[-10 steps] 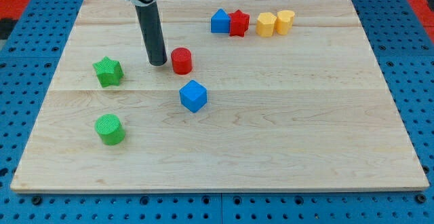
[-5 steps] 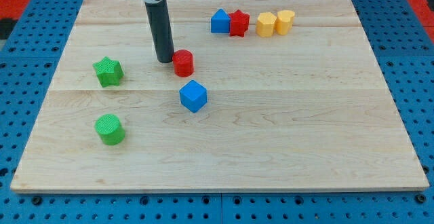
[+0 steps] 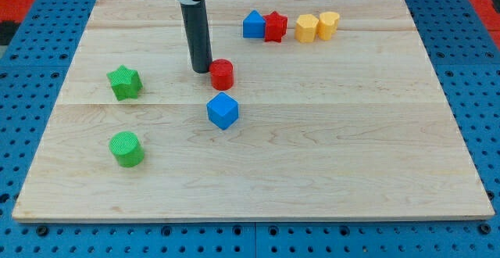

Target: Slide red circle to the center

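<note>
The red circle [image 3: 223, 74] is a short red cylinder on the wooden board [image 3: 351, 133], left of the board's middle and toward the view's top. My tip [image 3: 202, 70] stands just to its left and touches its side. A blue cube [image 3: 223, 110] lies just below the red circle, apart from it.
A green star [image 3: 124, 82] and a green cylinder [image 3: 126, 148] lie at the view's left. Near the top edge stand a blue block [image 3: 253, 25], a red star [image 3: 274, 26] and two yellow blocks [image 3: 307, 28] [image 3: 329, 24] in a row.
My tip has moved to the view's right and pushed the red circle to the right with it. The other blocks have not moved.
</note>
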